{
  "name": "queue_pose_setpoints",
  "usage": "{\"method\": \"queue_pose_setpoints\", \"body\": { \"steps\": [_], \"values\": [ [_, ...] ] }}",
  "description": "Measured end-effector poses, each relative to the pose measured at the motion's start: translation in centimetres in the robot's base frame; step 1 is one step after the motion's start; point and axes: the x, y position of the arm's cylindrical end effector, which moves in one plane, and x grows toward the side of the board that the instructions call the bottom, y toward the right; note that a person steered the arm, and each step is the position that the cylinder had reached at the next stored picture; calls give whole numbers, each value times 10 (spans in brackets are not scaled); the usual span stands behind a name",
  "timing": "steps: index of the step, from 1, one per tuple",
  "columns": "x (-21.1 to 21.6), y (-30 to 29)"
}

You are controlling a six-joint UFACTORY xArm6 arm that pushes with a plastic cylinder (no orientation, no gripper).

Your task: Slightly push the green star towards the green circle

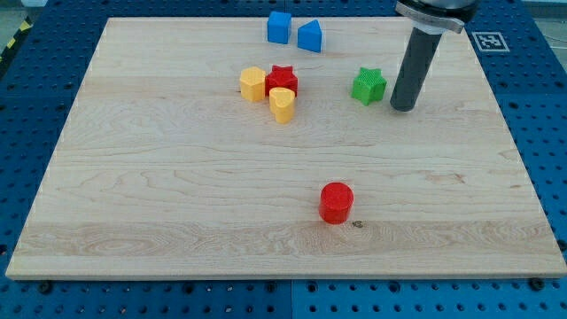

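Small green plastic star block (pixel 368 86), upper right: likely light, rigid, slides easily. My tip (pixel 403 107) just right; no pincer fitted. Green circle unseen.

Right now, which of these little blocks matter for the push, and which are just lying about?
In the job: the green star block, with my tip just to its right in the view. No green circle is in view.

Just lying about: blue cube, blue wedge-like block, yellow hexagon-like block, red star, yellow heart-like block, red cylinder.

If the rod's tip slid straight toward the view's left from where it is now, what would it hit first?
Most likely the green star block, just left of my tip on the wooden board; depth alignment is uncertain.
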Motion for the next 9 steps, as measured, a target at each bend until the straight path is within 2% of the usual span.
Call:
{"method": "queue_pose_setpoints", "body": {
  "steps": [1, 2, 4, 5, 7, 8, 9],
  "values": [
    [9, -38],
    [-1, -69],
    [-19, -70],
    [-37, -48],
    [-9, -29],
    [-35, -13],
    [-35, -8]
  ]
}}
